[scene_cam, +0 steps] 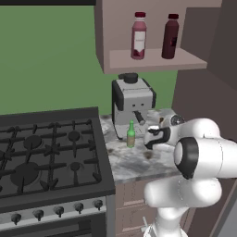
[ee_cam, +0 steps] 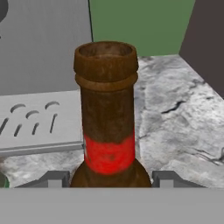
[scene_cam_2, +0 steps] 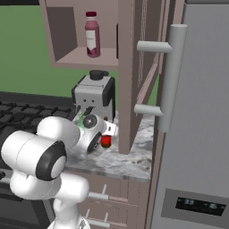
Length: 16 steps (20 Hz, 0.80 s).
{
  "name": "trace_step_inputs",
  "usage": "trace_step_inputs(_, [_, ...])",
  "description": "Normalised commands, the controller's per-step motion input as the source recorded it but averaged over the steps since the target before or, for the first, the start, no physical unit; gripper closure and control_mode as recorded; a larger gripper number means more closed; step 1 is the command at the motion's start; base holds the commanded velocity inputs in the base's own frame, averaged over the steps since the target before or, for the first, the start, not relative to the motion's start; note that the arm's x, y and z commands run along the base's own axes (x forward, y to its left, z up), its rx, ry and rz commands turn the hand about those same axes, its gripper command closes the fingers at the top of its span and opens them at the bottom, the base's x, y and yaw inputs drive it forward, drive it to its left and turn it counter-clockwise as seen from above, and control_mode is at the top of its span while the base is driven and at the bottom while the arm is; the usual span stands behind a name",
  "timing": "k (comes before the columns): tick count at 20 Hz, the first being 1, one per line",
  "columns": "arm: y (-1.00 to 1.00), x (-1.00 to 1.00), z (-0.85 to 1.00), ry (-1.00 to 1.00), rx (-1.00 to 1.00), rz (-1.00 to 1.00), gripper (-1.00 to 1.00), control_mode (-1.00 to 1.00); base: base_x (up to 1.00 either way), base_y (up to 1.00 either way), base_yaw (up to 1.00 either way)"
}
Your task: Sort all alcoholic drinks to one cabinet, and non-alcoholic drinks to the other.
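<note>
The amber-brown long-necked bottle (ee_cam: 108,127) with a red label stands upright between my gripper's (ee_cam: 109,179) fingers, which press against its body on both sides. Its red label (scene_cam_2: 106,142) shows beside the hand over the marble counter (scene_cam: 134,162). The slim green bottle (scene_cam: 131,134) stands on the counter in front of the coffee machine, just left of my gripper (scene_cam: 152,137). The pink bottle (scene_cam: 139,36) and the dark maroon bottle (scene_cam: 170,37) stand side by side on the open upper cabinet's shelf (scene_cam: 152,61).
A grey coffee machine (scene_cam: 132,101) stands at the back of the counter under the cabinet. The black gas stove (scene_cam: 46,152) lies to the left. To the right are a cabinet side wall (scene_cam_2: 127,89) and the grey fridge (scene_cam_2: 197,134) with its long handle.
</note>
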Motion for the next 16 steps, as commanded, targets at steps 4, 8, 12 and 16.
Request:
trace_step_inputs(4, [0.0,-0.23,0.26,-0.04,0.0,0.03,1.0,-1.0,0.0,0.0,0.0])
trace_step_inputs(8, [0.0,-0.21,0.32,-0.01,0.0,0.04,1.0,-1.0,0.0,0.0,0.0])
trace_step_inputs(12, [0.03,-0.18,0.42,0.0,0.0,0.03,1.0,-1.0,0.0,0.0,0.0])
trace_step_inputs(16, [0.02,-0.22,0.47,0.01,-0.01,0.01,1.0,-1.0,0.0,0.0,0.0])
